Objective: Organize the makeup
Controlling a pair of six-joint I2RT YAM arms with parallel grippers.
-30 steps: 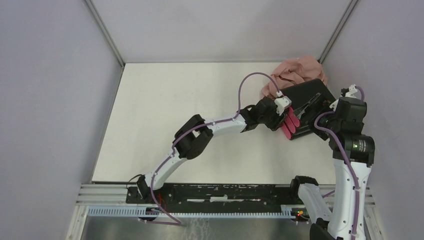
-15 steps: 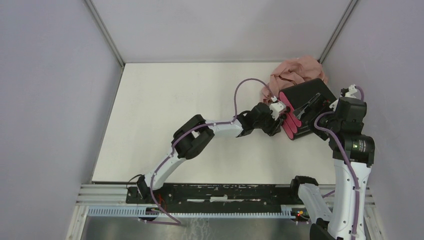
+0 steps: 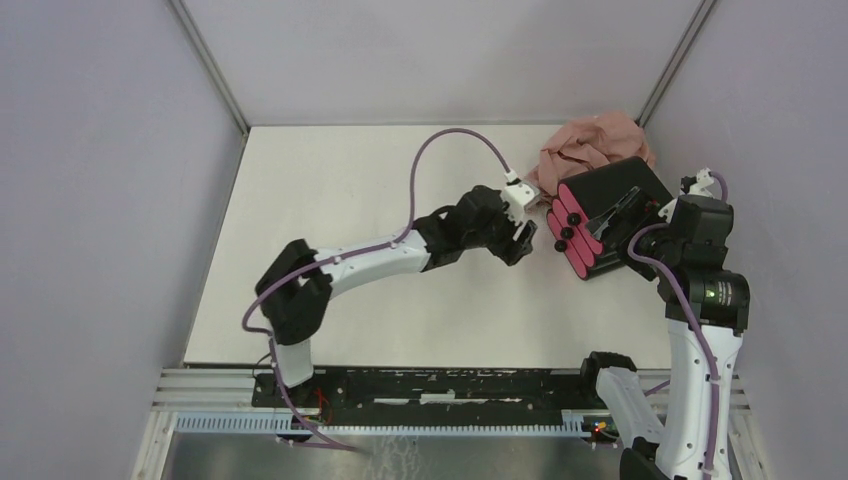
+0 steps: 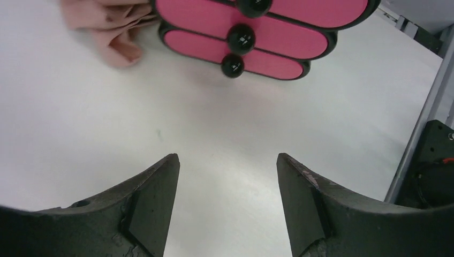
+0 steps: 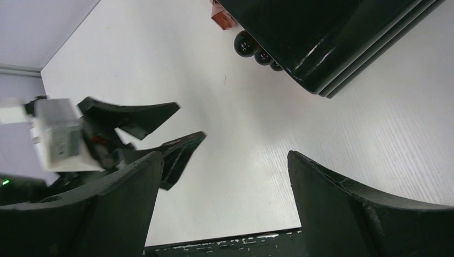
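Your bench (image 3: pixel 350 200) is bare to the left of the box (image 3: pixel 612 183). The cloth (image 3: pixel 590 140) crowds the box's far side. The left hand (image 4: pixel 227 166) is open and empty, facing the shut drawers (image 4: pixel 267 40). The right hand (image 5: pixel 225 160) gapes empty just beside the box. No makeup shows; it is probably light, small and stowed. The smooth round knob (image 4: pixel 241 37) is your hold.

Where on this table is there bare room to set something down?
Bare: the whole left and far-middle tabletop, bordered by the left wall and the left arm; also the near strip between that arm and the front rail. Crowded: the far-right corner, where cloth, drawer box and right hand bunch up, the open left hand just short of the knobs.
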